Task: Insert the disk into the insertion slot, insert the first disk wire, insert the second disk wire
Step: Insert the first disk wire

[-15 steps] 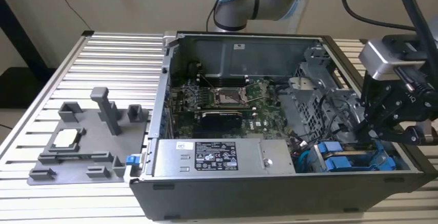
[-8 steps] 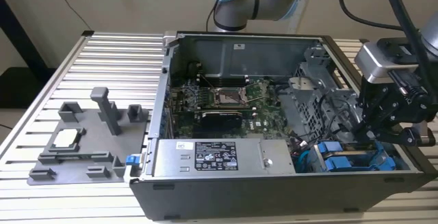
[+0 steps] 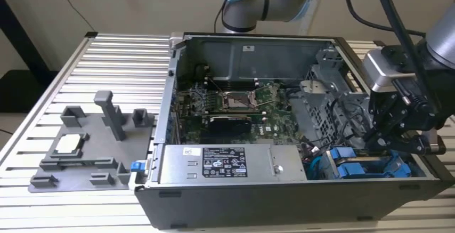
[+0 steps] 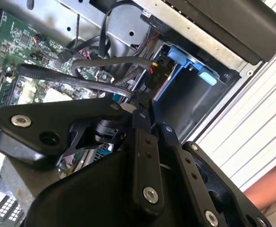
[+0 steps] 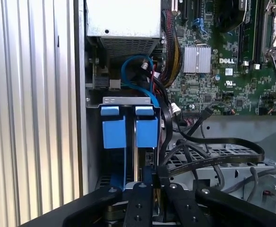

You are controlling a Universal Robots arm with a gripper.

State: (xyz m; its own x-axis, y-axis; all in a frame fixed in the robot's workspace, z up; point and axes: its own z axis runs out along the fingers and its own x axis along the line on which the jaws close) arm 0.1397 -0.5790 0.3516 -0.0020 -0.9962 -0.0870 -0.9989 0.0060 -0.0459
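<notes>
Two blue-fronted carriers sit side by side in the grey drive cage, the insertion slot [image 5: 124,100]. The disk [image 5: 146,130] appears to be the carrier in line with my fingers, and it sits down in its bay; the other carrier [image 5: 113,130] is beside it. In the exterior view the carriers [image 3: 355,169] lie at the case's front right corner, with my gripper [image 3: 378,143] just above them. My gripper [image 5: 150,182] is shut on the connector end of a flat black disk wire [image 5: 213,158], held at the disk's rear edge. In the second wrist view my fingertips [image 4: 139,105] pinch that wire [image 4: 72,75].
A grey power-supply box [image 3: 227,163] fills the case's front middle, with the motherboard [image 3: 227,105] behind it. A blue cable [image 5: 133,71] and bundled wires [image 5: 168,52] loop beside the cage. A grey fixture tray [image 3: 85,147] lies on the ribbed table at the exterior view's left. A person's hand [image 4: 270,194] is near the case.
</notes>
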